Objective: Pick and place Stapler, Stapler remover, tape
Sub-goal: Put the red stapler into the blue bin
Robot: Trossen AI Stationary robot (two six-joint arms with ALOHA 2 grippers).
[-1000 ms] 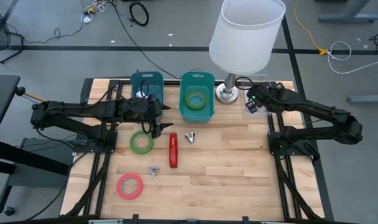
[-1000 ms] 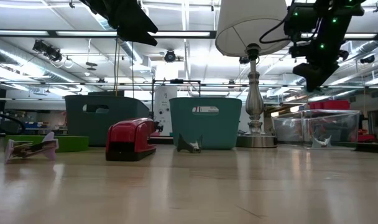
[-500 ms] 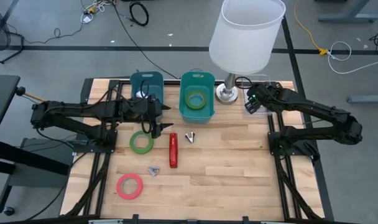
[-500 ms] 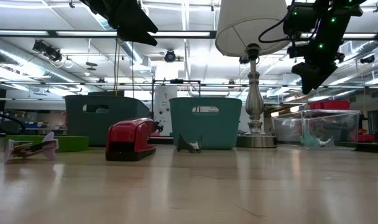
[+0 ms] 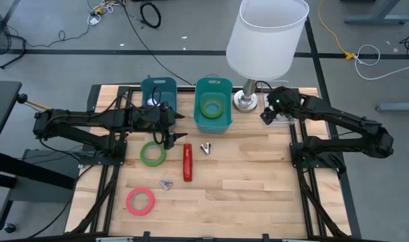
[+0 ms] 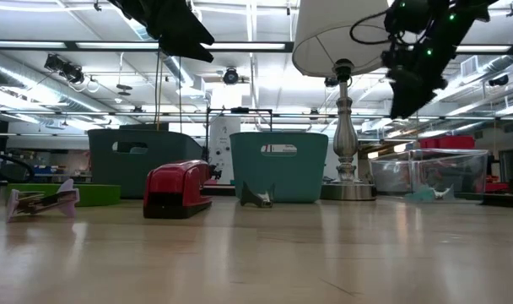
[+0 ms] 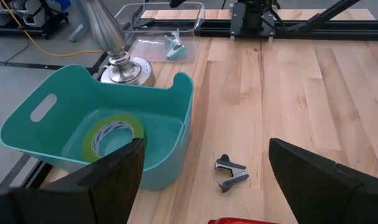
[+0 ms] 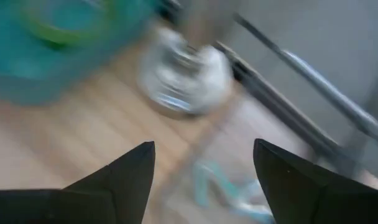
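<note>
A red stapler lies flat mid-table. A dark stapler remover lies just beyond it, and a pinkish one nearer the front. A green tape roll and a red tape roll lie flat on the left. My left gripper hangs open above the table between the green roll and the stapler. My right gripper is open and holds nothing, high beside the lamp base. A teal stapler remover lies in the clear tray.
A teal bin at the back holds a green tape roll; a darker bin stands to its left. A lamp with a wide white shade overhangs the back right corner. Bare wood fills the front right.
My right gripper has swung toward the table's left, from over the clear tray toward the lamp base, and has turned at the wrist. The left arm has kept still.
</note>
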